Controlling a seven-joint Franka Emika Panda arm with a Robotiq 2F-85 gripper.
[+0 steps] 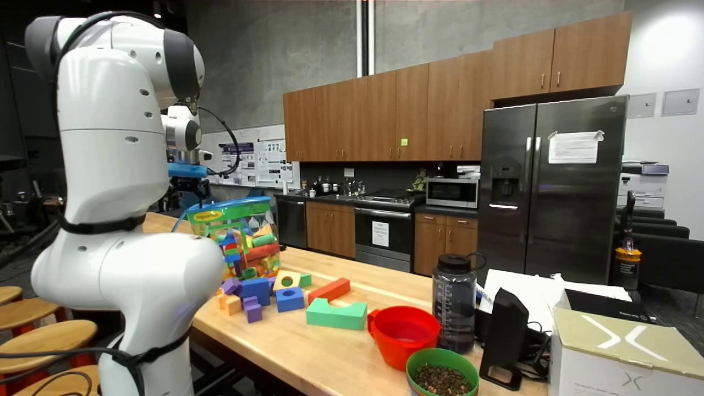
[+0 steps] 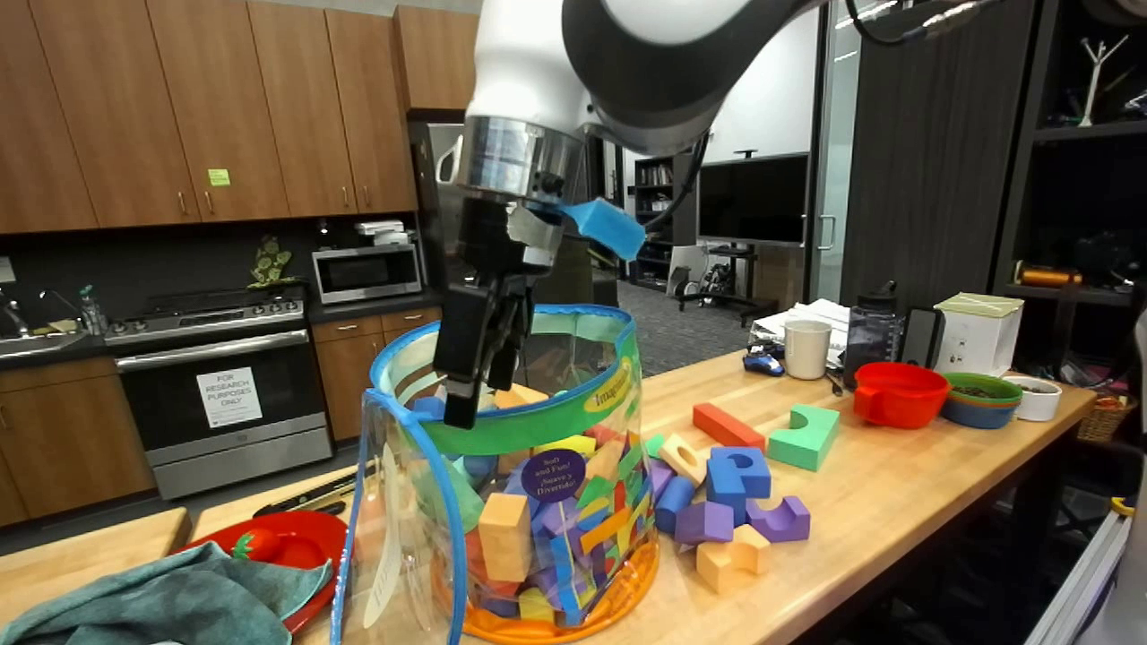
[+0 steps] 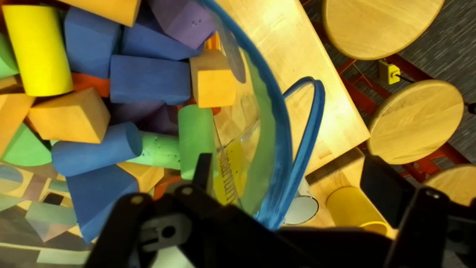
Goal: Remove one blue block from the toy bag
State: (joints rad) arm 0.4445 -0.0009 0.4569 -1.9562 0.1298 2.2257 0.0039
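The hand [image 2: 484, 394] hangs over the toy bag's rim [image 2: 538, 430].

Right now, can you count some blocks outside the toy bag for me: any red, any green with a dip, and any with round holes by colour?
Red block: 1
Green block with a dip: 1
Tan block with a round hole: 1
Blue block with a round hole: 1
Total for these kinds outside the toy bag: 4
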